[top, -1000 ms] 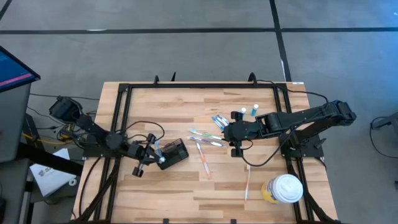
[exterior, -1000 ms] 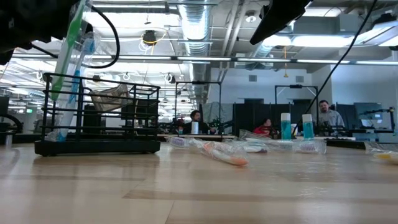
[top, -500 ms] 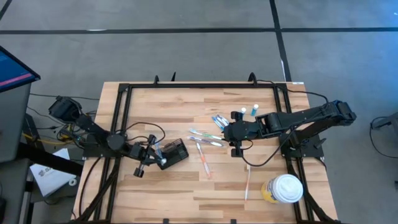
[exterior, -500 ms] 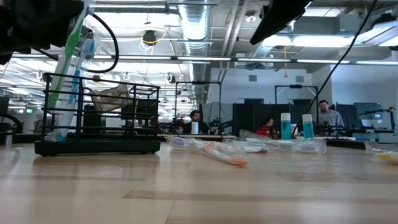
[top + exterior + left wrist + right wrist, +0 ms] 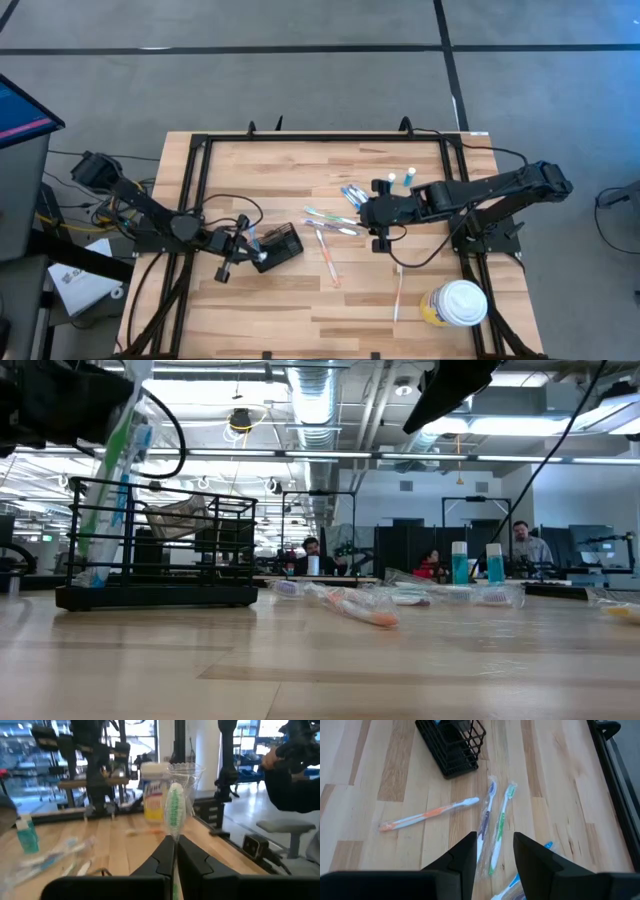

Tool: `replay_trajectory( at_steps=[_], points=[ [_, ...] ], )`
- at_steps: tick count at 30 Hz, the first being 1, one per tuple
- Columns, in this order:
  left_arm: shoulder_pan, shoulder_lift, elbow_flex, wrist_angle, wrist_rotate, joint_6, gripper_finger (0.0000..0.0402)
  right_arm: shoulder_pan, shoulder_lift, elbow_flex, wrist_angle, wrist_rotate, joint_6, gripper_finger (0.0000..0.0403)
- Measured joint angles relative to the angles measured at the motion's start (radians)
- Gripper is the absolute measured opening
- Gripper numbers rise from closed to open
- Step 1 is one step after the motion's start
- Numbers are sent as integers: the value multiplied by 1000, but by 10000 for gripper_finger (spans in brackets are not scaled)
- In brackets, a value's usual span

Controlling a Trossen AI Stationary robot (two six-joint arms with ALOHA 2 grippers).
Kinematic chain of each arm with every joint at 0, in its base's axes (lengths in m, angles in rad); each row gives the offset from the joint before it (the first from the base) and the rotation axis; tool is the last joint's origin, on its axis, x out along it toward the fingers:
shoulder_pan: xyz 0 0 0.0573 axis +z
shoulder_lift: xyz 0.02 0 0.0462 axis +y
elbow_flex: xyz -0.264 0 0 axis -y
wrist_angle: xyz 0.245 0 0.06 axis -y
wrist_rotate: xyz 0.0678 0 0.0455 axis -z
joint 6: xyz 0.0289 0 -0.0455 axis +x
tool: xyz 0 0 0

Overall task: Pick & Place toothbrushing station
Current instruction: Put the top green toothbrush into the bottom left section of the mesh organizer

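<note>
Holding a green toothbrush (image 5: 174,810) in a clear wrapper, the left gripper (image 5: 247,250) has its two fingers pressed tight on the handle. In the left wrist view the bristle end sticks up past the fingertips. The gripper hangs right over the near end of the toothbrushing station (image 5: 279,245), the small black wire holder box. In the low view the green toothbrush leans into the left end of the box, with its lower end down inside the wires near the bottom.

The box stands upright on the wooden table (image 5: 240,175), on the left half, a little toward the front edge.

The right gripper (image 5: 378,214) hovers over the middle of the table with its fingers apart and nothing between them. Under it lie more wrapped toothbrushes: an orange one (image 5: 427,815), a purple one (image 5: 487,809) and another green one (image 5: 501,826). Two small teal bottles with white caps (image 5: 400,178) stand near the back, and a yellowish tub with a white lid (image 5: 457,304) sits at the front right corner.

The step in hand looks like putting the green toothbrush into the box. Next, I think the left gripper needs to let go and lift straight up, so it does not tip the box or pull the brush back out. Then the right gripper can go down for one of the brushes below it.
</note>
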Motion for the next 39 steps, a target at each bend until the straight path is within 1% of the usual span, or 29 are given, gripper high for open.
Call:
replay_trajectory(
  at_steps=[7, 10, 13, 16, 20, 27, 39],
  points=[
    [-6, -122, 0, -145, -4, -13, 1, 0, 0, -7, -8, 0, 15, 118],
    [-25, -162, 0, -211, -43, -30, 1, 0, 0, -7, -9, 0, 18, 118],
    [-48, -191, 0, -237, -75, -25, 1, 0, 0, -7, -10, 0, 18, 118],
    [-70, -223, 0, -325, -157, -33, 1, 0, 0, -7, -10, 0, 18, 118],
    [-85, -265, 0, -350, -173, -33, 1, 0, 0, -7, -11, 0, 18, 118],
    [-85, -280, 0, -408, -174, -55, 1, -1, 0, -7, -8, 0, 18, 118],
    [-84, -280, 0, -416, -174, -63, 3, -1, 0, -7, -8, 0, 18, 118]
  ],
)
